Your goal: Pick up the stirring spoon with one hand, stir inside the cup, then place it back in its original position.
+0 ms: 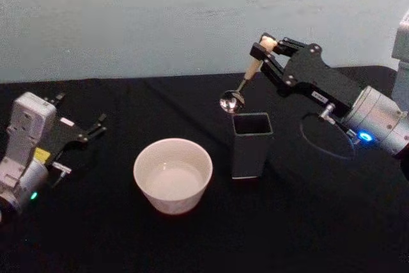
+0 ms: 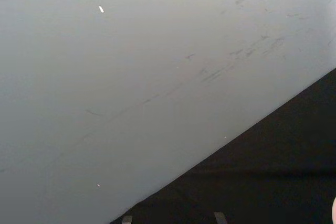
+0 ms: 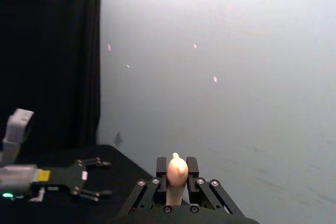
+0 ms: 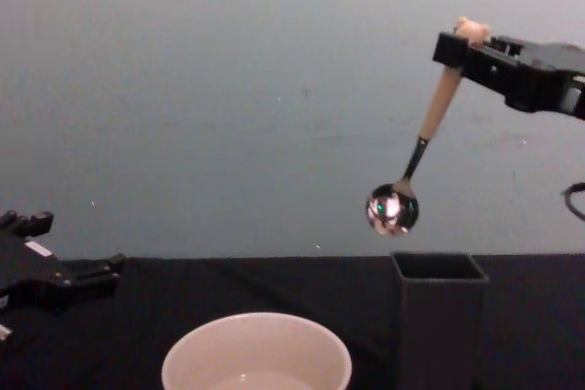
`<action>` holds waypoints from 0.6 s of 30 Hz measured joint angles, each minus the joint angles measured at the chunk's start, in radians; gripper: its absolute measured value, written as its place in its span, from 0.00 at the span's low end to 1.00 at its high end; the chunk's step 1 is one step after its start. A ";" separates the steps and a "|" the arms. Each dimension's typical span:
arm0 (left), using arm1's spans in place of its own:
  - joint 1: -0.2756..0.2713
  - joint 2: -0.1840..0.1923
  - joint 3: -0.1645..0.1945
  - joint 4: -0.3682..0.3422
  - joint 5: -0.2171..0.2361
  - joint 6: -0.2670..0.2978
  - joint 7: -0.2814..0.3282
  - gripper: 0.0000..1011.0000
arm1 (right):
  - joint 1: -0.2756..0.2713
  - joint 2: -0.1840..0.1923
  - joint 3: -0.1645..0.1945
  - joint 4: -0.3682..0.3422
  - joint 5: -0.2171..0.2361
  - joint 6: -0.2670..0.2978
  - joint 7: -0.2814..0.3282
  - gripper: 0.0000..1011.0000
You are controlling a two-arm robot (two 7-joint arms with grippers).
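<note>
My right gripper is shut on the top of the stirring spoon, just under its small bear head. The spoon hangs tilted in the air, its shiny metal bowl a little above the mouth of the dark square holder, toward the cup's side. The cream-white cup stands on the black table to the holder's left. In the right wrist view the beige handle tip sits between the two fingers. My left gripper rests open at the table's left side, far from the cup.
A black cloth covers the table, and a pale wall runs behind it. A dark cable loops under my right arm, right of the holder. The left gripper is seen far off in the right wrist view.
</note>
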 joint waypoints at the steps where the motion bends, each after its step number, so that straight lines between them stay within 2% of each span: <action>1: 0.000 0.000 0.000 0.000 0.000 0.000 0.000 0.99 | 0.002 -0.002 -0.003 -0.001 0.001 -0.002 0.004 0.21; 6: 0.000 0.000 0.000 0.000 0.000 0.000 0.000 0.99 | 0.017 -0.015 -0.029 0.004 -0.004 -0.012 0.024 0.21; 12: 0.000 0.000 0.000 0.000 0.000 0.000 0.000 0.99 | 0.050 -0.047 -0.091 0.041 -0.027 -0.018 0.060 0.21; 18: 0.000 0.000 0.000 0.000 0.000 0.000 0.000 0.99 | 0.072 -0.068 -0.136 0.081 -0.052 -0.028 0.080 0.21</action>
